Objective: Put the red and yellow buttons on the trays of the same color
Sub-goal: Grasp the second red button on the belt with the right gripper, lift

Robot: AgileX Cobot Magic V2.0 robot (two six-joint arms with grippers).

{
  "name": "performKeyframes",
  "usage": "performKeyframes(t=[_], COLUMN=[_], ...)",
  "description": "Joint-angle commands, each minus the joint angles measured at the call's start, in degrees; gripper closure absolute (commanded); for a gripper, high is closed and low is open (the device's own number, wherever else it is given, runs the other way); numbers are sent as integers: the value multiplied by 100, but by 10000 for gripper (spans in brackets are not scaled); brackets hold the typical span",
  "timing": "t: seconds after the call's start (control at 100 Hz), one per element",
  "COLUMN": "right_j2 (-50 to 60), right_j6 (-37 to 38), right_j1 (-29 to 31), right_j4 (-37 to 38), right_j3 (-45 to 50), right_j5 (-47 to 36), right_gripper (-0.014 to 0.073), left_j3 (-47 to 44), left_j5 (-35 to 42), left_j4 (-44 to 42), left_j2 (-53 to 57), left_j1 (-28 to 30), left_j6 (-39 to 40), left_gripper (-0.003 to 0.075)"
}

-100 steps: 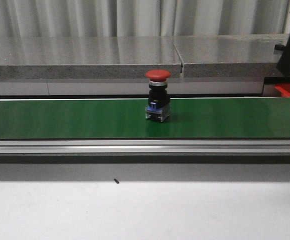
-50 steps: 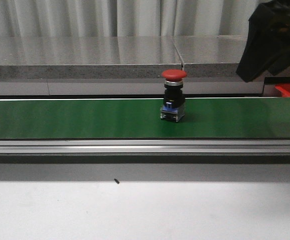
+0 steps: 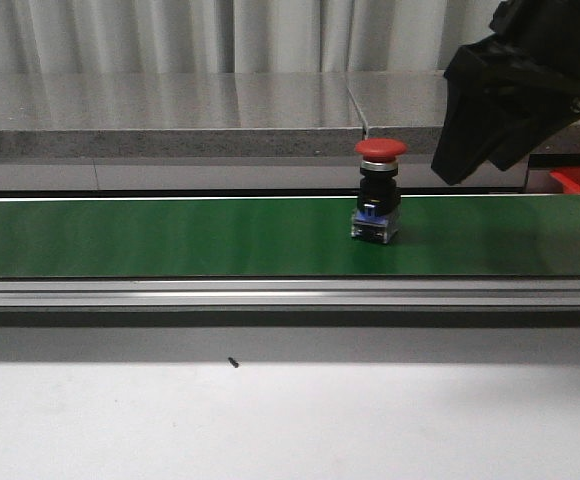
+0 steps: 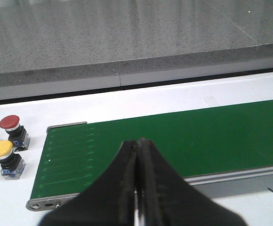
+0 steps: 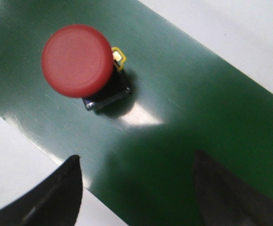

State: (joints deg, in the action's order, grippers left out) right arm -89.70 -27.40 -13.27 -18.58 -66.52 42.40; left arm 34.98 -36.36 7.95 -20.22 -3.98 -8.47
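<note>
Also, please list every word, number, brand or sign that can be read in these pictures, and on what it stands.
None can be read.
Red button on the green belt: cap is plain.
Yellow button and second red button beside the belt: plain caps, bodies too small to tell.

No text, label, brand, number or sign can be read in any of the views. The red button (image 3: pixel 380 190) on the green belt (image 3: pixel 170 238) shows no readable marking on its cap or its body. The two buttons beside the belt end in the left wrist view are too small to tell.
</note>
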Motion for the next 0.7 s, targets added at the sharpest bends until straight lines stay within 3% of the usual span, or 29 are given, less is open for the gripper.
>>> performKeyframes(t=[0.0, 0.69], right_j2=[111, -30], right_j6=[-70, -70], right_j1=[-63, -178], right_j4=[-75, -64], right_j3=[-213, -213], right_j5=[-165, -930], right_gripper=[92, 95], left_j3=[140, 140], left_j5=[414, 414], left_j4=[63, 63], left_j2=[-39, -39], left_j1=[-41, -41], left_j6=[2, 2], left_gripper=[741, 741])
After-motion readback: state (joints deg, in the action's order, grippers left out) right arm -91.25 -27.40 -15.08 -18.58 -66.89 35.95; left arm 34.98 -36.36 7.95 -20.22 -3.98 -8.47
